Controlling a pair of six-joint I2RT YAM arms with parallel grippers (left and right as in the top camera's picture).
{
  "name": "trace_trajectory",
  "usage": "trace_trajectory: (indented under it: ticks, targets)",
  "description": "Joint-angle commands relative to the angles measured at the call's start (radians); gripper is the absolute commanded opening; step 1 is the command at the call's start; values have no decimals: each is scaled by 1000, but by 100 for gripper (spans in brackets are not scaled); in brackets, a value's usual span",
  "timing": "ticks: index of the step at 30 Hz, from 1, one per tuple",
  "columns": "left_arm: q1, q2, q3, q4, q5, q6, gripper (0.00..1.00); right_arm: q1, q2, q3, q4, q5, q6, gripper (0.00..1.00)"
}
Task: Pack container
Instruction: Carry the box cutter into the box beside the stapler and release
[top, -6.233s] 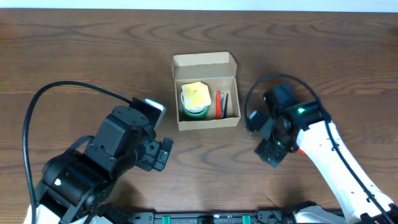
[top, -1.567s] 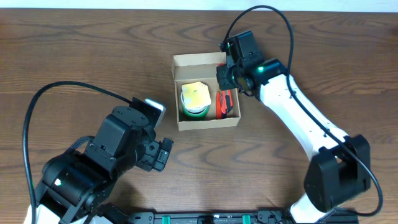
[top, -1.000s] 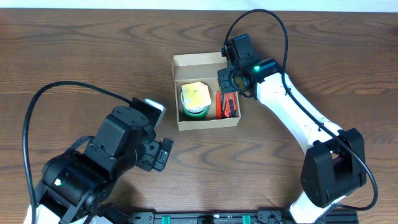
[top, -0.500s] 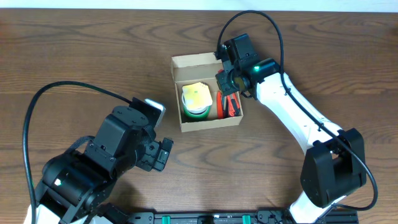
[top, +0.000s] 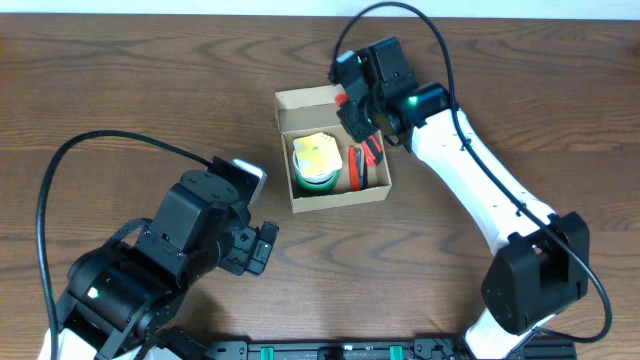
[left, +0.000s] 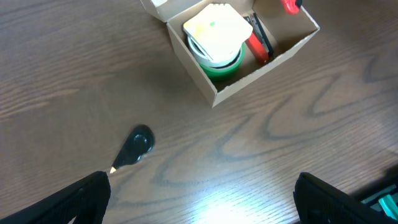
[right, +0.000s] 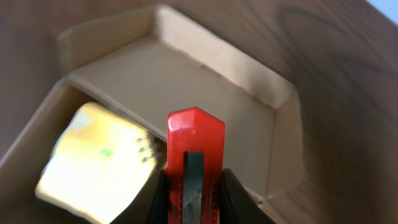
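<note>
The box (top: 337, 197) sits on the brown wooden surface (top: 150, 80), about mid-way across and a bit toward the far side. Its flap lid (top: 315, 99) is open and hinged back along the far edge. Inside, on the left, a green roll (top: 313, 179) has a yellow pad (top: 316, 154) lying on top. On the right, a slim red-and-black tool (top: 364, 166) lies along the box wall, just beside the roll.

The right gripper (top: 352, 100) hangs over the far right corner of the box, where the flap meets the side wall. Its jaws are drawn close together and clamped on a small red piece (right: 194, 140) with a dark slot down its middle. From the wrist view, the red piece pokes out in front of the fingers (right: 235, 190), with the flap's inner face and the yellow pad below it. I can't tell whether the red piece touches the cardboard or hovers just above it. Its red tip also peeks in at the top edge of the left wrist view.

The left gripper (left: 202, 180) is well apart from the box, on the near left side of the surface. Its jaws are spread as wide as they go and have nothing between them. It looks down at bare wood with the box ahead of it.
</note>
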Motion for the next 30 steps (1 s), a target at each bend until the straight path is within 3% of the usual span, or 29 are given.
trace_trajectory:
  ticks: [1,9,18,30]
  targets:
    - [3,-5,-4,-3,-8,3,95,47,3,40,-77,-41,-264,1]
    - [3,-5,-4,-3,-8,3,95,102,3,40,-280,-50,-610,1]
    - [3,-5,-4,-3,-8,3,95,84,3,40,-295,-305,-800,1]
    - [3,-5,-4,-3,-8,3,95,83,24,40,-293,-290,-948,1]
